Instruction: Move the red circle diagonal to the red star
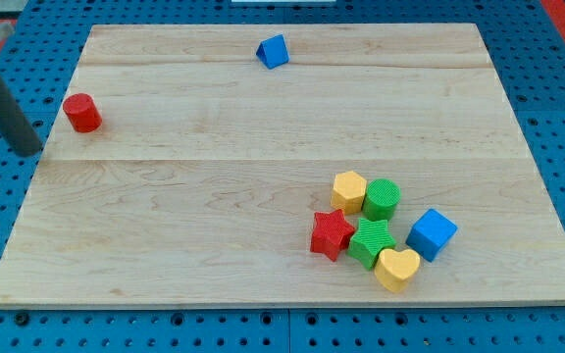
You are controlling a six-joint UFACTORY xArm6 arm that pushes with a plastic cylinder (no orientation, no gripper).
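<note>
Red circle (82, 113) sits just right of rod tip (29, 149), w/ red star (332, 234) far off toward view's bottom-right; no fingers, bare rod.

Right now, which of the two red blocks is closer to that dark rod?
The red circle, alone near the view's left edge, just right of my tip. The red star sits far off in the cluster at lower right.
</note>
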